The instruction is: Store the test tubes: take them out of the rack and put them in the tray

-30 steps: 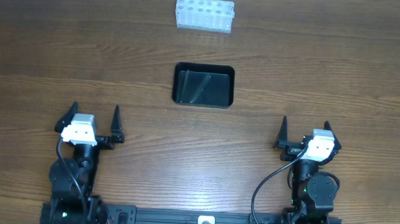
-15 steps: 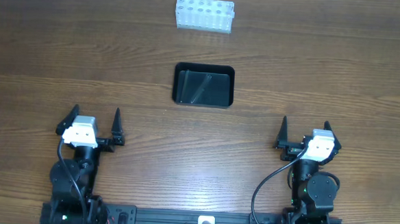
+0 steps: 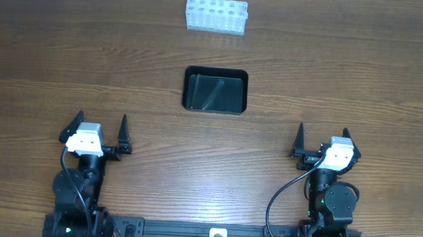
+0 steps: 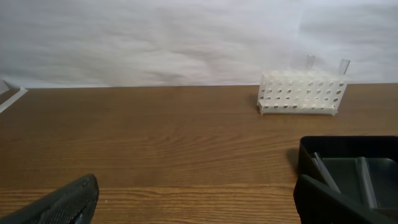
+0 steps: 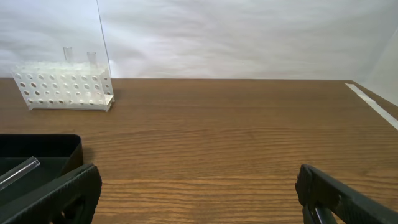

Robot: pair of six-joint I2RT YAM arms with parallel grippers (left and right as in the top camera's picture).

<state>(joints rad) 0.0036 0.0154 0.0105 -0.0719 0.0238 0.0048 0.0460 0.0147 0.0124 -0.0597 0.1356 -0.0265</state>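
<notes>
Nothing has shifted over the last half second. Against the older frame the left wrist sits a hair lower, if that.

Clear glass test tubes (image 5: 67, 54): two, as best I can tell at this range, upright in the white perforated plastic rack (image 3: 215, 16), far ahead of both sets of fingers. Further tubes lie flat in the black rectangular plastic tray (image 3: 186, 88), which sits between the fingertips and the rack, ahead and inboard of each arm.

Fingers of the left gripper (image 3: 101, 116) are spread wide, holding nothing. The right gripper (image 3: 323, 129) is likewise splayed and empty. Both are well short of the tray.

Risks, by my judgement:
- The tubes are transparent and slim, so an off-centre pinch could let one slip or lean.
- The rack looks light, and a sideways drag on the way up may tip it or carry it along.
- A tube released from height onto those already in the tray could crack.

Surroundings: brown wooden table (image 3: 359, 68), with a white backdrop (image 4: 155, 37) behind the rack. The tray lies beside the line from either gripper to the rack, so a low reach could clip its wall.
</notes>
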